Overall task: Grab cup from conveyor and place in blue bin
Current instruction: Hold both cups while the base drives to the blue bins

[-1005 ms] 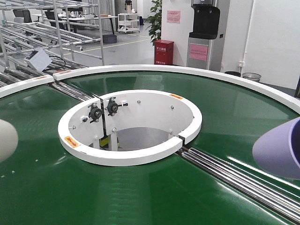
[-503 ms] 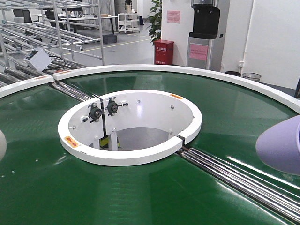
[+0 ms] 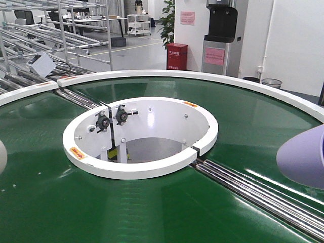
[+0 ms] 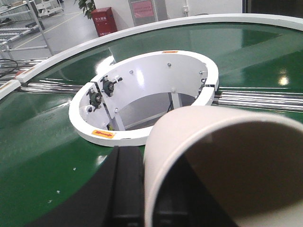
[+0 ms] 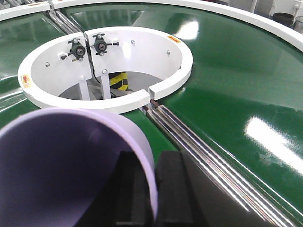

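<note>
The conveyor [image 3: 167,212] is a dark green ring belt with white rims. My left gripper [image 4: 147,198] is shut on the wall of a cream cup [image 4: 189,127], one black finger outside and one inside, and holds it above the belt. Only a sliver of that cup [image 3: 1,157] shows at the left edge of the front view. My right gripper [image 5: 152,194] is shut on the wall of a lilac cup [image 5: 94,116], which also shows at the right edge of the front view [image 3: 304,162]. The blue bin is out of view.
The white inner ring [image 3: 142,169] surrounds an open well with bearings. Steel rollers [image 3: 253,190] cross the belt joint at the right. Behind the conveyor stand metal racks [image 3: 50,35], a red cabinet [image 3: 176,55], a water dispenser [image 3: 221,35] and a waste basket [image 3: 272,82].
The cream cup moved left, almost out of the front view. The lilac cup shifted slightly right. Both have been steady for the last half second.
</note>
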Tool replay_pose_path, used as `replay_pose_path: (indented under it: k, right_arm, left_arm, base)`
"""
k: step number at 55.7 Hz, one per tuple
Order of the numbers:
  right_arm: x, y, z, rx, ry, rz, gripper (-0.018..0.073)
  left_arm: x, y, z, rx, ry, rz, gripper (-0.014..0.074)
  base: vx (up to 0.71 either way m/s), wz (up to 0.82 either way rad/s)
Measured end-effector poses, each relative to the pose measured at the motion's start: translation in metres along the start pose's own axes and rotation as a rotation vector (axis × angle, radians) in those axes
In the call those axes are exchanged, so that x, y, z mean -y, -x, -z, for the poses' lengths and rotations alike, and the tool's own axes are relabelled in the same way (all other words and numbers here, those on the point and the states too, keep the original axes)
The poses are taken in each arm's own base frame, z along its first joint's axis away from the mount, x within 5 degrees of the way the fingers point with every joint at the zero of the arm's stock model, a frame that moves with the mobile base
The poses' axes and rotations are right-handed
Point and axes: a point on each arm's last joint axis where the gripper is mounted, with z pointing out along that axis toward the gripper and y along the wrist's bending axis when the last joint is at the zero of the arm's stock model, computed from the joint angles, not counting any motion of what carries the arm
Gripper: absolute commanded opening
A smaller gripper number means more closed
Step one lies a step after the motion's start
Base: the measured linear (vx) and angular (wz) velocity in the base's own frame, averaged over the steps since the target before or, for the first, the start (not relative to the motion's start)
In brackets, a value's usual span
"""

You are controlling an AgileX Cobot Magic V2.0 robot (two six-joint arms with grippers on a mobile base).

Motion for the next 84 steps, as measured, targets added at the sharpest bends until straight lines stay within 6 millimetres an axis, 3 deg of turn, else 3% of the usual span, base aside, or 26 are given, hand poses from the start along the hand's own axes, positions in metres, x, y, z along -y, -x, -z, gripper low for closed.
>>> replay_pose_path:
  k: [31, 84]
  right_arm:
    - [0.0000, 0.0000, -0.0003, -0.001, 0.000, 0.001, -0.0009]
    - [0.0000, -0.0003, -0.0010, -0.006, 0.000, 0.001, -0.0009]
  left_arm:
    - [0.0000, 0.0000, 0.0000, 0.000, 0.000, 0.000, -0.0006]
    - [0.0001, 0.0000, 0.0000, -0.001, -0.001, 0.001, -0.0006]
  base:
    - [-0.07, 0.01]
    - [-0.27, -0.11]
